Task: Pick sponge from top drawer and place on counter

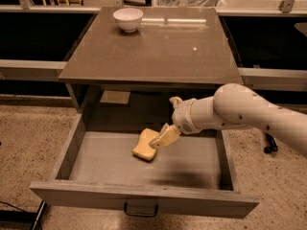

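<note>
The pale yellow sponge lies on the grey floor of the open top drawer, left of its middle. My gripper reaches down into the drawer from the right on the white arm. Its tan tip is at the sponge's upper right edge, touching or nearly touching it. The grey-brown counter is the tabletop directly above the drawer. The drawer's dark handle shows on its front.
A white bowl stands at the counter's back left corner. A pale flat sheet lies in the recess behind the drawer. The drawer's low side walls flank the gripper. Speckled floor lies on both sides of the drawer.
</note>
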{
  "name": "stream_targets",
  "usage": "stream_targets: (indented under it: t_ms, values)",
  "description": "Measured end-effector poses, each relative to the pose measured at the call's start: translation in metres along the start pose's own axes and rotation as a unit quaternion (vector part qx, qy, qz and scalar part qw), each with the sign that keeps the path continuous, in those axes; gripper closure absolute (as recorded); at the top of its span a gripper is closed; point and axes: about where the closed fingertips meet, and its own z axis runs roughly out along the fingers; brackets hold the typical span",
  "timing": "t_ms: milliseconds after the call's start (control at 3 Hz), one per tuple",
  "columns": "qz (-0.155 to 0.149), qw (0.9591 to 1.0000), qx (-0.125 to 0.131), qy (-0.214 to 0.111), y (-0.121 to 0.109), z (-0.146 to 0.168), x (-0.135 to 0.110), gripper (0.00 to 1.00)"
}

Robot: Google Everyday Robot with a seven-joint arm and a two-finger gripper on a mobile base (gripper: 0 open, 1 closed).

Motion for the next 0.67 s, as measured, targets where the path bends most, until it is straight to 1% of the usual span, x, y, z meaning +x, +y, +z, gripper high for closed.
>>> stream_targets:
  t_ms: [333,667]
  values:
    - [-0.008,0.9997,-0.018,-0.015,0.001,0.048,0.003,0.00]
    - [-0.010,0.9987,-0.046,-0.020,0.015,0.078,0.008,0.00]
